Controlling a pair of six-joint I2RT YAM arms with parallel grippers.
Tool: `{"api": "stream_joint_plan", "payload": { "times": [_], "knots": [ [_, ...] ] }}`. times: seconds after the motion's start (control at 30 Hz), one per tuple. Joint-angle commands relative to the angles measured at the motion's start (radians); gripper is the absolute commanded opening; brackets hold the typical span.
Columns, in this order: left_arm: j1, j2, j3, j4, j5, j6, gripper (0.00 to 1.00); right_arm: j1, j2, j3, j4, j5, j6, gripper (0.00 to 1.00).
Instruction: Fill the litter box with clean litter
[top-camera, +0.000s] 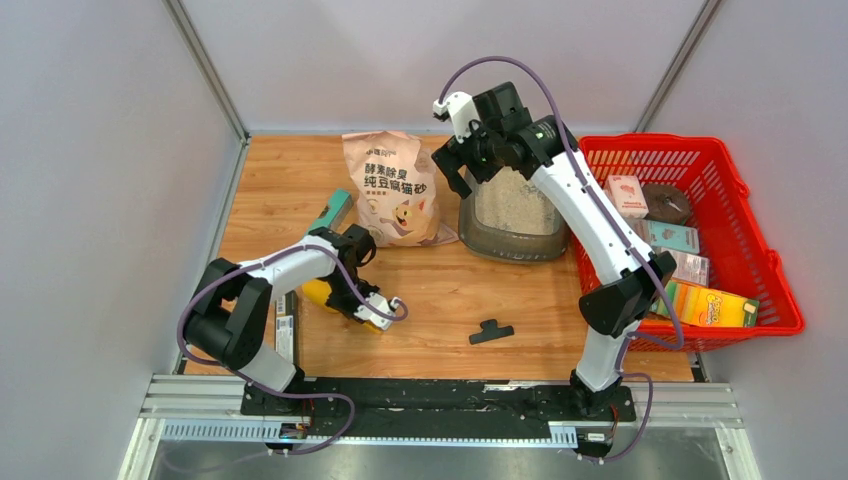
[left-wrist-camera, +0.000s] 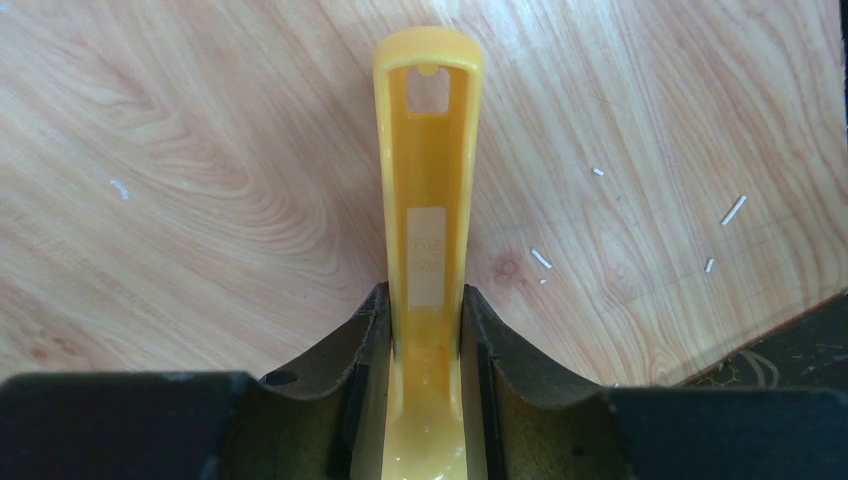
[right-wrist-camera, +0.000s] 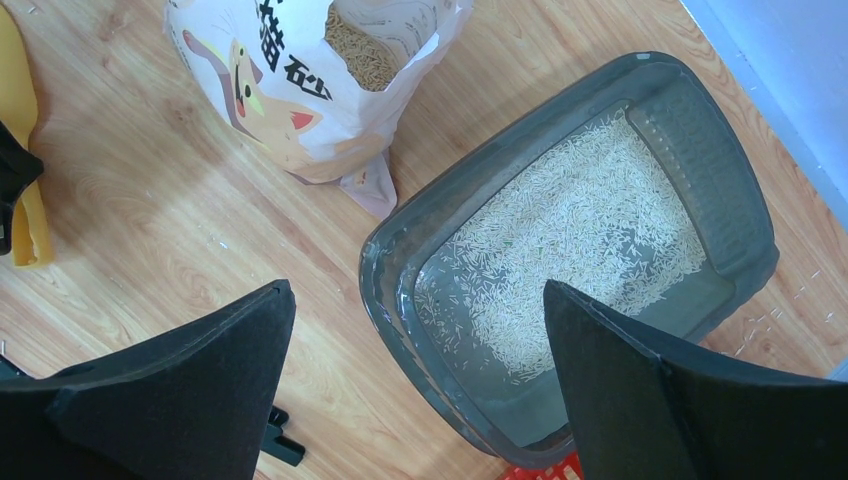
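The dark grey litter box (top-camera: 478, 238) stands at the back centre, next to the red basket. Pale clean litter (top-camera: 515, 200) covers part of its floor. In the right wrist view the litter box (right-wrist-camera: 395, 300) lies below, its litter (right-wrist-camera: 590, 220) spread over the middle, with bare floor at the near end. My right gripper (top-camera: 460, 175) (right-wrist-camera: 416, 285) is open and empty, above the box's left rim. The open printed bag (top-camera: 392, 190) (right-wrist-camera: 290, 90) lies left of the box. My left gripper (top-camera: 362, 300) (left-wrist-camera: 425, 295) is shut on the yellow scoop (left-wrist-camera: 428, 180) (top-camera: 318, 292), low over the table.
A red mesh basket (top-camera: 790, 300) with several boxes fills the right side. A small black part (top-camera: 491, 331) (right-wrist-camera: 280, 440) lies on the table near the front. A teal item (top-camera: 333, 210) lies left of the bag. Stray granules (left-wrist-camera: 540, 258) dot the wood.
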Motion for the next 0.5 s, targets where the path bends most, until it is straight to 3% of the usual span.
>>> {"api": "stream_joint_plan", "payload": {
  "times": [0.0,0.17,0.33,0.43,0.47],
  "knots": [
    [-0.004,-0.026,0.102,-0.081,0.085,-0.081,0.00,0.004,-0.005,0.044,0.000,-0.004,-0.011,1.00],
    [0.022,-0.023,0.288,-0.226,0.257,-0.236,0.00,-0.011,-0.018,0.067,0.013,0.014,-0.039,1.00],
    [0.085,0.058,0.576,-0.470,0.484,-0.336,0.00,-0.187,-0.039,0.172,0.046,-0.253,0.024,1.00],
    [0.108,0.113,0.714,-0.595,0.559,-0.341,0.00,-0.249,-0.117,0.085,0.159,-0.454,-0.020,1.00],
    [0.111,0.126,0.743,-0.634,0.573,-0.342,0.00,-0.255,-0.190,-0.012,0.189,-0.511,-0.068,1.00]
  ]
}}
